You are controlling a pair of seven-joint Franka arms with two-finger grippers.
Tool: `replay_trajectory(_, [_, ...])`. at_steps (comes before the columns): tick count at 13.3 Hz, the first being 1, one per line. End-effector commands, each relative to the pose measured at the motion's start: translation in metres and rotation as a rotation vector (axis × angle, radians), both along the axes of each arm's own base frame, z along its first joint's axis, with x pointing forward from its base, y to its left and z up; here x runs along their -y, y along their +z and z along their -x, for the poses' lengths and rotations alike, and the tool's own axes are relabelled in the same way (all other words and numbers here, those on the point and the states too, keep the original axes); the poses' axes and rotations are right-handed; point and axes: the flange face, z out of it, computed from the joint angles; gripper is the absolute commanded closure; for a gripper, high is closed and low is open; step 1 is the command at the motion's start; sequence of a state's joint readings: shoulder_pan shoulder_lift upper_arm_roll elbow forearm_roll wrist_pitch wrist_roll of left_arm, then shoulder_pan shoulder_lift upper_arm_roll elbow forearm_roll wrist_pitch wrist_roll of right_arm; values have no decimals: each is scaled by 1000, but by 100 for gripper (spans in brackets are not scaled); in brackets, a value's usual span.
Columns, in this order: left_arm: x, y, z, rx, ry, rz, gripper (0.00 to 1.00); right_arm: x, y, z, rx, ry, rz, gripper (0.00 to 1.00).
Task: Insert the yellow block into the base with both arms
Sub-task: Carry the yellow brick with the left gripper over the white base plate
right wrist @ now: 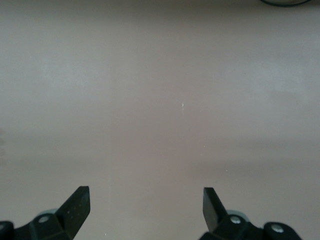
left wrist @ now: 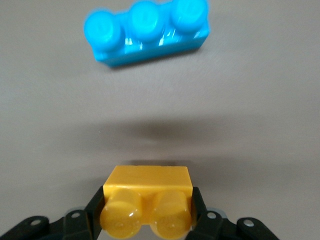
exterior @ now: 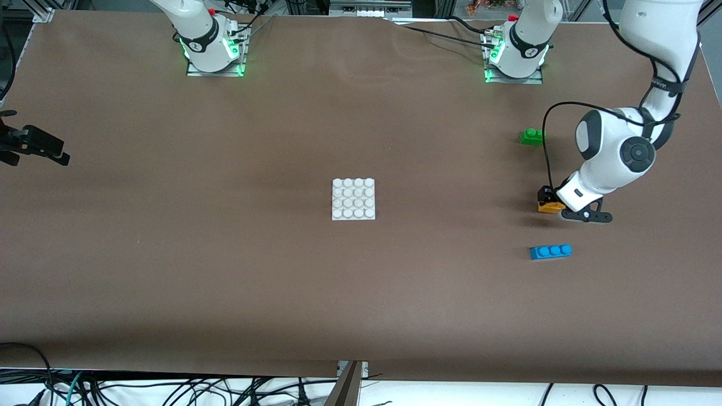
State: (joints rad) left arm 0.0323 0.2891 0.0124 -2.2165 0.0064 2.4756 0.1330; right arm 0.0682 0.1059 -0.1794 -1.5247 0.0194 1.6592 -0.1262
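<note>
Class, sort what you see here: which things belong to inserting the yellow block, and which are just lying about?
Belongs to the job:
yellow block, gripped by the left pincer
base
right pincer, open, waiting

Lying about:
green brick
blue brick

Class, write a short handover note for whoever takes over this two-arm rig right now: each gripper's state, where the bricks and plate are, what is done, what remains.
Left gripper: shut on the yellow block, just above the table between the green brick and blue brick.
Right gripper: open, waiting over bare table at its own end.
Base: mid-table, nothing on it.
Done: block gripped.
Left: carry to base, press in.
</note>
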Motion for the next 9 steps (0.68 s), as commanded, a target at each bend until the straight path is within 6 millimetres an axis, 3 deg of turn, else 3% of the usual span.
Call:
replay_trajectory(1, [48,45,0,19,9,16,100,2,3,3,-4,7,0,0])
replay_trajectory(5, [145,65,-2,46,29,113,100,3,2,3,-6,5,0,0])
replay_trajectory(9, [252,60,-4,39,82,140,100,2,3,3,-4,5,0,0])
